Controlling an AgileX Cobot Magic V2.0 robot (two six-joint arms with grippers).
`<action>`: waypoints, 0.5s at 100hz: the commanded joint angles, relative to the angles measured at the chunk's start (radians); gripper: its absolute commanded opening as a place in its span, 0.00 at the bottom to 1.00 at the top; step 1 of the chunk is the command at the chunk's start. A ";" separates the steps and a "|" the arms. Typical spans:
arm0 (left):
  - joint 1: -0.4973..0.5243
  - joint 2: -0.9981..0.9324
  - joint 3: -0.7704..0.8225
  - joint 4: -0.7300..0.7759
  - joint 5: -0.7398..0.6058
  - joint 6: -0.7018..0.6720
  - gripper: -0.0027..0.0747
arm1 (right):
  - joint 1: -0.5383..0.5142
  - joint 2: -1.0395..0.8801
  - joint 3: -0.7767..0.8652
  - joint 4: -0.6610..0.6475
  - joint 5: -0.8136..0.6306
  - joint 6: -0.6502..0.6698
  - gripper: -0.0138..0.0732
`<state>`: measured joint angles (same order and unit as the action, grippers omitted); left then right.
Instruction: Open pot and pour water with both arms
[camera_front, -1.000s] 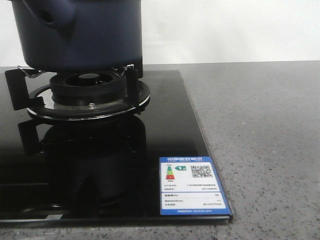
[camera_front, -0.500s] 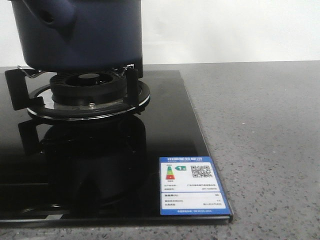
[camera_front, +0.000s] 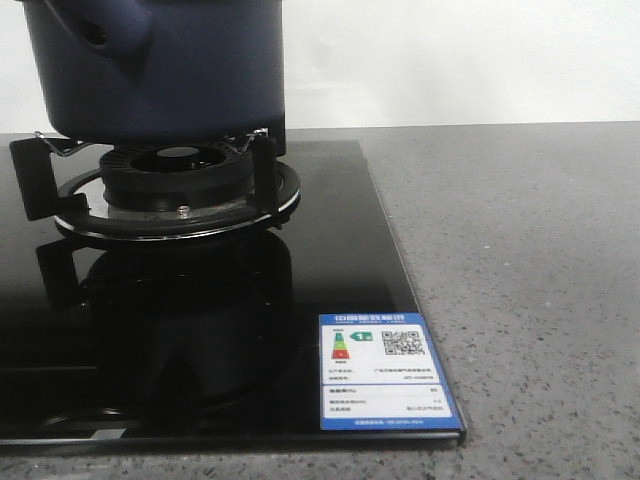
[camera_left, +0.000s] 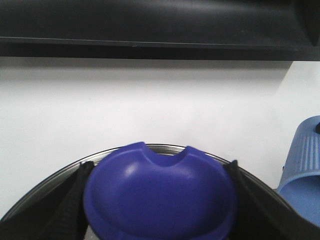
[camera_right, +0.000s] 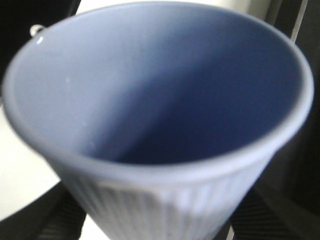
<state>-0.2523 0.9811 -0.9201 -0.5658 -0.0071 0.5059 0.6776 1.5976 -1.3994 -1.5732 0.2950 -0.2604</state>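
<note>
The pot (camera_front: 160, 65) sits on the black burner grate (camera_front: 175, 185) at the far left of the glass cooktop (camera_front: 340, 260), its dark matte wall filling the upper left of the front view and its stubby handle socket (camera_front: 105, 35) facing the camera; neither arm appears in that view. In the left wrist view the left gripper (camera_left: 159, 200) has its black fingers (camera_left: 70, 210) closed against either side of a rounded purple-blue knob (camera_left: 160, 195), seemingly the lid's handle, above a curved metal rim (camera_left: 165, 148); whether the lid is lifted cannot be told. In the right wrist view the right gripper (camera_right: 155, 220) grips the pale blue ribbed cup (camera_right: 155, 100), its fingers (camera_right: 60, 220) pressed to the cup's lower wall; the cup's interior looks empty, though the view is blurred. The pot looks heavy and rigid, best left seated on its grate. The knob is smooth and domed, so a centred pinch below its widest part seems wise. The cup appears light and stiff; its ribs should help the grip.
</note>
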 joint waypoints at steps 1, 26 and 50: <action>0.004 -0.019 -0.038 0.003 -0.090 -0.001 0.51 | 0.004 -0.045 -0.042 -0.033 0.005 -0.002 0.57; 0.004 -0.019 -0.038 0.003 -0.090 -0.001 0.52 | 0.004 -0.045 -0.042 -0.033 0.005 -0.002 0.57; 0.004 -0.019 -0.038 0.003 -0.090 -0.001 0.52 | 0.004 -0.045 -0.042 0.019 0.035 0.091 0.57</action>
<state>-0.2523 0.9811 -0.9201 -0.5658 -0.0071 0.5059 0.6776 1.5976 -1.3994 -1.5628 0.3016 -0.2303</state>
